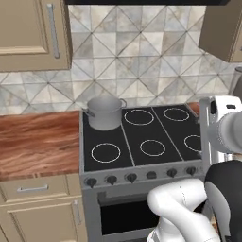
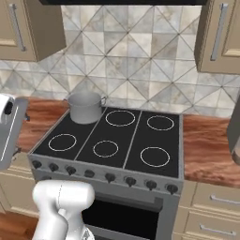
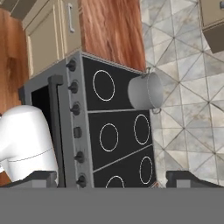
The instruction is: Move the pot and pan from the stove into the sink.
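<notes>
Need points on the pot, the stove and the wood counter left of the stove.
pot (image 1: 104,115): left base view, on its grey side wall.
stove (image 2: 135,140): right base view, on bare black glass between the burner rings.
wood counter (image 1: 38,142): left base view, on its bare top left of the stove.

Left base view sits behind and left of the arm, looking fwd and down on the stove (image 1: 142,142) from mid range. Right base view does likewise from behind-right, so the stove (image 2: 112,140) slants the other way. Both share the cooktop, the pot (image 1: 104,113) (image 2: 85,107) at its back-left burner, the backsplash and the wood counter. Hand view is rolled sideways, farther off, w/ stove (image 3: 113,127) and pot (image 3: 146,91) in frame.
</notes>
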{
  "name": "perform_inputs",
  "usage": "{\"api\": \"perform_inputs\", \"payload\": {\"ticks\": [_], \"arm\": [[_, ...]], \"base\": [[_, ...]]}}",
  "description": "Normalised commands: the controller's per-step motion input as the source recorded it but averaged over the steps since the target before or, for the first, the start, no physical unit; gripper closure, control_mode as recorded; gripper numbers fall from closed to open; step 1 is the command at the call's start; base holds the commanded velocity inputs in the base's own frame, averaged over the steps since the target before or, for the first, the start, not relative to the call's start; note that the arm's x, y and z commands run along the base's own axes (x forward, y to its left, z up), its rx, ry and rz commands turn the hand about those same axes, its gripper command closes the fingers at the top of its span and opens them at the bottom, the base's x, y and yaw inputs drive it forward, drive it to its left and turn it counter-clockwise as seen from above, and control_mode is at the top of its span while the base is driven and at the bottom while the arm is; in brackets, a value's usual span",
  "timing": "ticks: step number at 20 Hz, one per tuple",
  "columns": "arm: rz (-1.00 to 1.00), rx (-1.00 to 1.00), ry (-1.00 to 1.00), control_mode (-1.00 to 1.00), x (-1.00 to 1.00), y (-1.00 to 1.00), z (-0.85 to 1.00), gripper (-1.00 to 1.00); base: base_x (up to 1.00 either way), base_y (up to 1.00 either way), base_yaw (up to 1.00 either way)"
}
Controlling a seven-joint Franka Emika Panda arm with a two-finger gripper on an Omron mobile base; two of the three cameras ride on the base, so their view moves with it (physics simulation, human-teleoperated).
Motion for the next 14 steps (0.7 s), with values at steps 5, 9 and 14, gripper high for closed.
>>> {"api": "perform_inputs", "payload": {"ticks": [5, 9, 14], "arm": [[0.00, 0.00, 0.00, 1.00, 0.00, 0.00, 0.00, -1.00], [0.00, 0.00, 0.00, 1.00, 0.00, 0.00, 0.00, -1.00], [0.00, 0.00, 0.00, 1.00, 0.00, 0.00, 0.00, -1.00]], "base": [[-0.12, -0.15, -0.35], [-0.20, -0.16, -0.33], [-0.08, -0.09, -0.09]]}}
